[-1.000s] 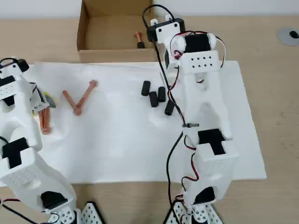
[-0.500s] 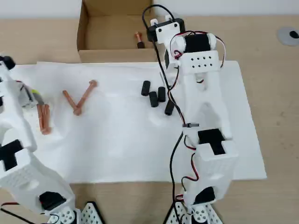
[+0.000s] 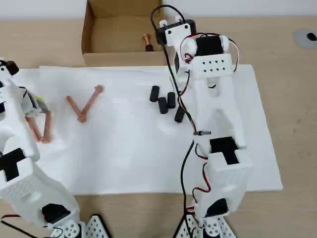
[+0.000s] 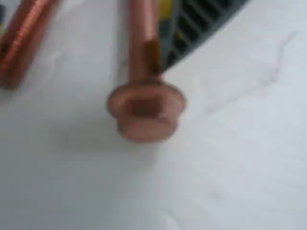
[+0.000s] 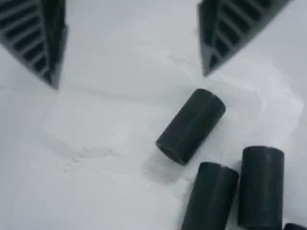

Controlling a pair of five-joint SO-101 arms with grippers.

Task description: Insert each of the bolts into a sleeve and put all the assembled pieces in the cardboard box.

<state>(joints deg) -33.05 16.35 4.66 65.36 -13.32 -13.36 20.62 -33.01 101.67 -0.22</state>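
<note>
left gripper [image 3: 40, 111]: at the left edge of the high view, low over the white sheet [image 3: 124, 158]. We cannot tell whether it is open or closed.
pair of bolts [image 3: 47, 126]: they lie on the sheet beside the left gripper, in a V with the ends meeting toward the lower frame. In the left wrist view, one bolt [image 4: 146, 108] has its shaft close along the gripper.
crossed bolts [image 3: 85, 108]: two more, right of the pair, overlapping at their lower ends.
right gripper [image 5: 129, 74]: open, jaws wide apart, and we see it holding nothing.
sleeves [image 3: 163, 103]: four black ones clustered mid-sheet. In the right wrist view, the nearest sleeve [image 5: 191, 125] lies just off the open gripper.
cardboard box [image 3: 91, 29]: top of the high view, on the table [image 3: 287, 99] behind the sheet.
assembled piece [image 3: 147, 42]: one bolt in its sleeve, inside the box near its right wall.
</note>
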